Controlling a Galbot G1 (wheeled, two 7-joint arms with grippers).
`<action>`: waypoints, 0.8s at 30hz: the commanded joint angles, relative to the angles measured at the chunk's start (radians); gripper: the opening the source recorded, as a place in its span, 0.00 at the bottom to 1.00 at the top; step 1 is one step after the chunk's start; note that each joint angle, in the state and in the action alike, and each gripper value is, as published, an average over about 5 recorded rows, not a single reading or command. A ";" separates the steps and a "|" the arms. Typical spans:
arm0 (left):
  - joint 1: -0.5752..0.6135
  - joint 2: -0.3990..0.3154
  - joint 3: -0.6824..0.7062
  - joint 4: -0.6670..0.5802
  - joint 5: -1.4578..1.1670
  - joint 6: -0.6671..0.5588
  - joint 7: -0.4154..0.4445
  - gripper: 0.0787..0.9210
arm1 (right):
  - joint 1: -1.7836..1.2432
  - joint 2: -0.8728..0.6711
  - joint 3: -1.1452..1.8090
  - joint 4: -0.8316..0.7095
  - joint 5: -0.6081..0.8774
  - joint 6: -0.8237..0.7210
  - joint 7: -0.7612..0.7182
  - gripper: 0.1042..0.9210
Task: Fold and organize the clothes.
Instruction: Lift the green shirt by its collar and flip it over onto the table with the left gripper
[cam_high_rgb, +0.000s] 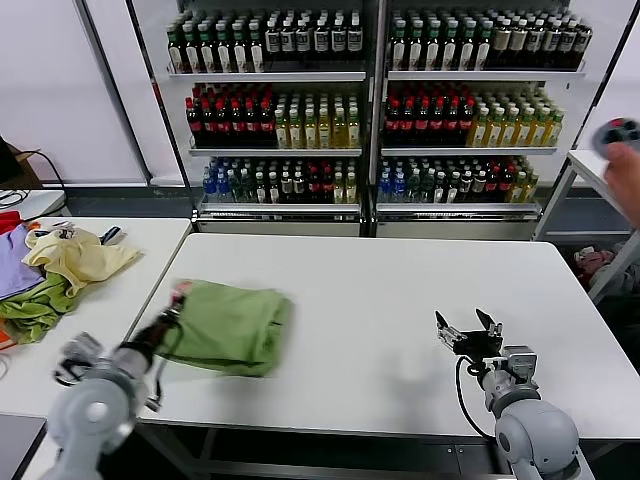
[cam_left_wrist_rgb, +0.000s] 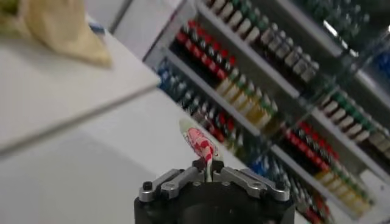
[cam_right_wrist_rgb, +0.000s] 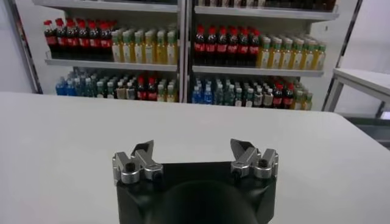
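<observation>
Polo shirt (cam_high_rgb: 232, 325) folded; left gripper (cam_high_rgb: 172, 312) pinches printed edge; no writing legible.

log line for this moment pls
left pincer shut on polo shirt edge | right pincer open, idle over table

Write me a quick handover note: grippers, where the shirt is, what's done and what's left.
Left gripper: shut on the polo shirt, pinching a printed edge at the bundle's left end.
Right gripper: open, idle above the white table, right front.
Shirt: a rough folded bundle at the table's left front.
Done: folded over, loosely.
Left: probably release, tidy the fold, place it.
</observation>
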 joint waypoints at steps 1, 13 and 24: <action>-0.028 0.050 -0.046 -0.212 -0.073 0.025 -0.022 0.04 | -0.007 0.004 0.003 0.012 0.000 0.002 -0.001 0.88; -0.203 -0.383 0.622 0.094 0.453 0.016 -0.008 0.04 | -0.036 0.005 0.037 0.041 -0.001 0.015 -0.006 0.88; -0.361 -0.462 0.843 0.404 0.612 -0.034 0.006 0.04 | -0.026 -0.003 0.058 0.031 0.018 0.025 -0.013 0.88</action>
